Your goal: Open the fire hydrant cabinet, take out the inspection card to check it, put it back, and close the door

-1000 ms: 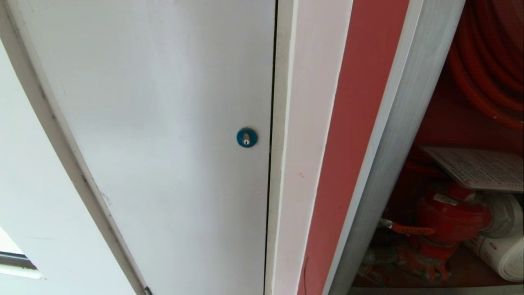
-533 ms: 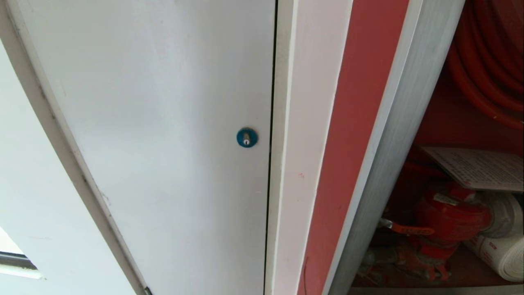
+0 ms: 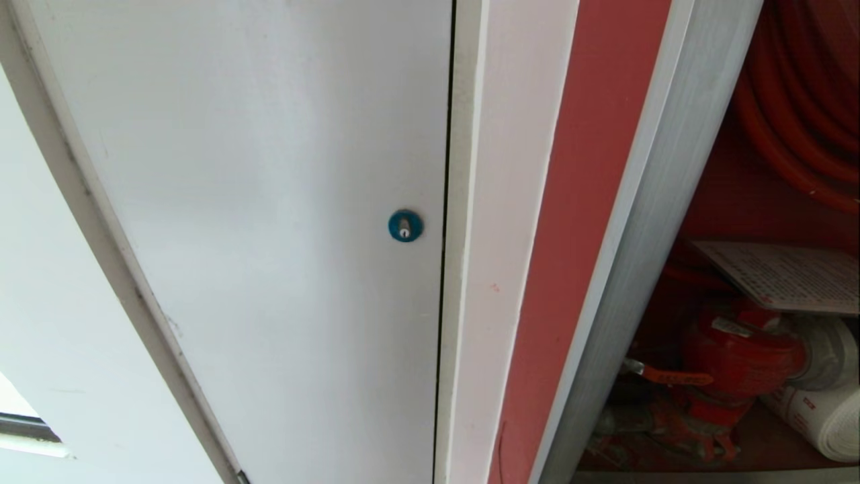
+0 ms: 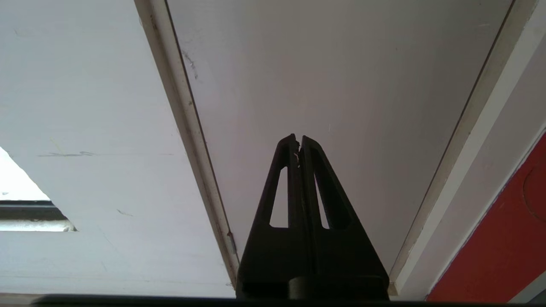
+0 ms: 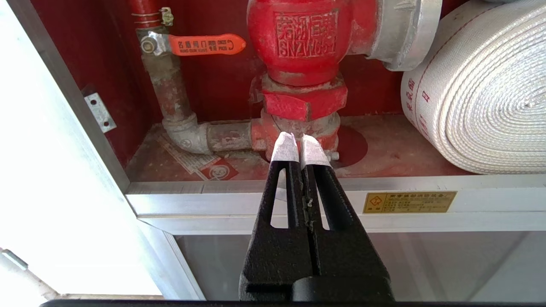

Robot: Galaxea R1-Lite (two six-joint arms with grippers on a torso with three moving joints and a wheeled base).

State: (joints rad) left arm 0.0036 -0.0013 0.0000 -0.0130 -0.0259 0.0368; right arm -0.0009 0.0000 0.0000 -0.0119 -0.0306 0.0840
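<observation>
Red interior of the fire hydrant cabinet [image 3: 732,202] stands exposed at the head view's right, no door across it. Vs a sec ago: nothing shifted in the head view, so probably a pause w/ the cabinet open; card either not yet taken or already returned, can't tell. Inspection card [image 3: 786,275] lies inside, above the valve [image 5: 305,40].

Count: 1 card, 1 valve, 1 white hose roll [image 5: 482,94], 1 orange lever [image 5: 204,44], 1 blue lock [image 3: 405,226].

Right gripper [image 5: 300,145] fingers pressed together, empty, before the valve base. Left gripper [image 4: 297,143] same, facing the white panel [image 3: 269,202].
</observation>
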